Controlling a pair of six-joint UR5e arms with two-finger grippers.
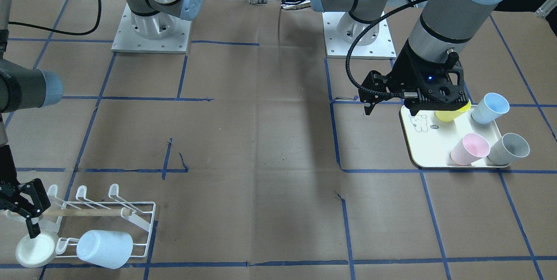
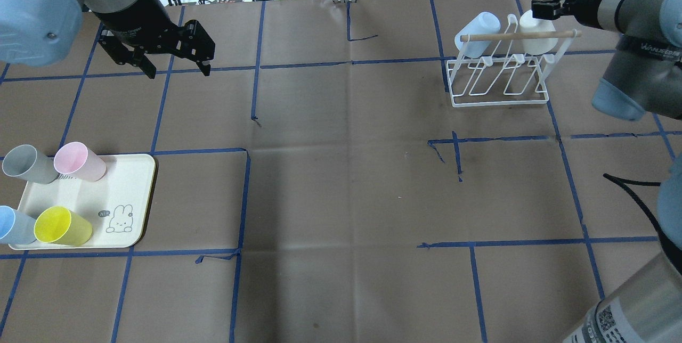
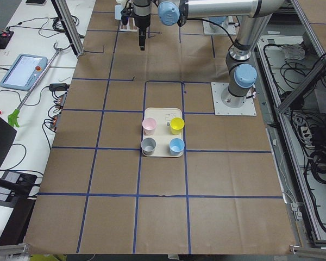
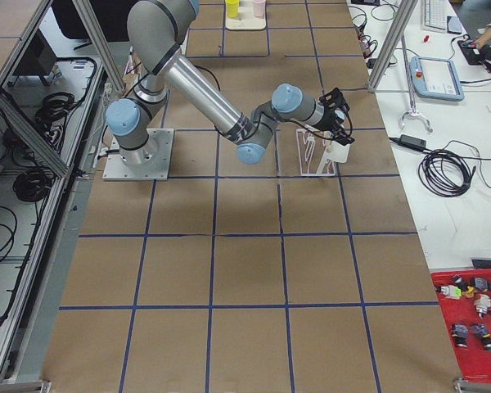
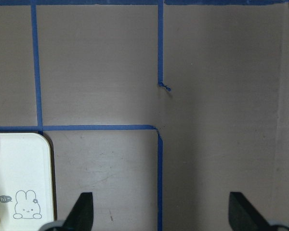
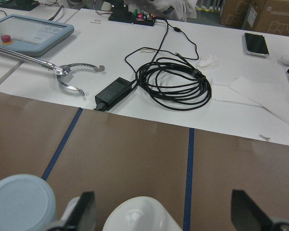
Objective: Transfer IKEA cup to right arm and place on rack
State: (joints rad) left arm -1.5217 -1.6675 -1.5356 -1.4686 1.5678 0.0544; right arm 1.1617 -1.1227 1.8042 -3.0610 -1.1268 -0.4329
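Overhead exterior: rack [image 2: 498, 99] sits on the worktop w/ a white cup [image 2: 535, 31] and a pale-blue cup [image 2: 476, 31] on it. Right tool [image 6: 161, 202] is spread wide, fingers either side of the white cup, not gripping. Left tool [image 5: 160, 199] is also wide open, empty, over bare worktop beside the tray [image 2: 128, 183].

Bench surroundings
A cream tray [image 2: 130, 183] with a bunny drawing lies on brown paper [image 2: 346, 183] gridded with blue tape [image 2: 243, 199]; a coiled black cable [image 6: 192, 73] sits beside a power brick [image 6: 114, 91].
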